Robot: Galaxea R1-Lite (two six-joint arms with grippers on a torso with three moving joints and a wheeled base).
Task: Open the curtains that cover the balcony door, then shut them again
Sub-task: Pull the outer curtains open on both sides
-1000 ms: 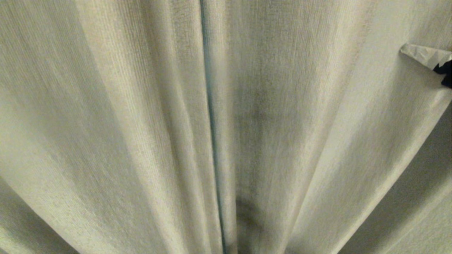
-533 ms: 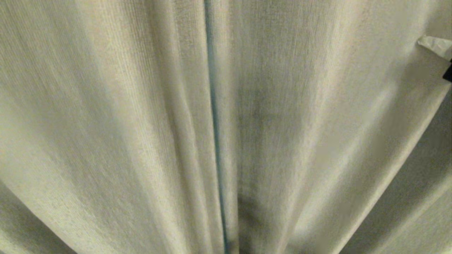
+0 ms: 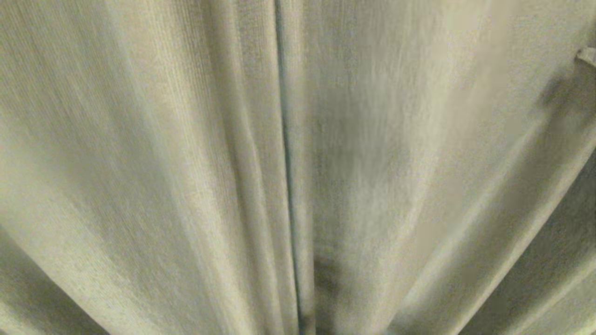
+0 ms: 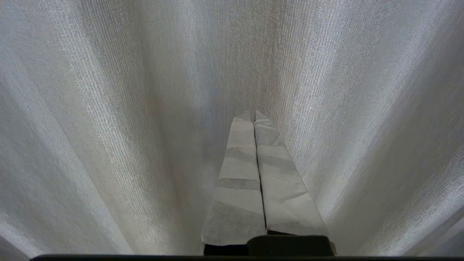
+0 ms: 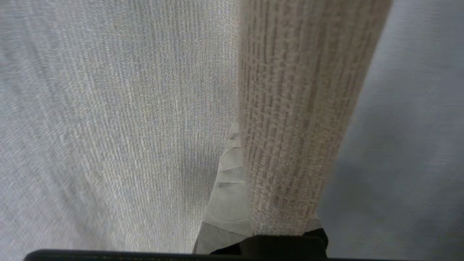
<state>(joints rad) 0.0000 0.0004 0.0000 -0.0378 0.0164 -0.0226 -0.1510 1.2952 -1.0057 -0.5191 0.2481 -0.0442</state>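
Two grippers: both pressed together
Curtains (image 3: 195, 177): thick ribbed beige fabric hanging in folds, filling the head view
Seam (image 3: 286, 167): thin dark line running down the middle
Left gripper (image 4: 254, 117): taped fingers touching, empty, tips near the fabric
Right gripper (image 5: 235, 145): pinching a fold of the curtains between its fingers

Soft, dim, even light throughout.

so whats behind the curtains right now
Nothing behind them can be seen: the curtains fill all three views, with only a thin dark seam where two edges meet. The right gripper pinches one fold; any door is covered.
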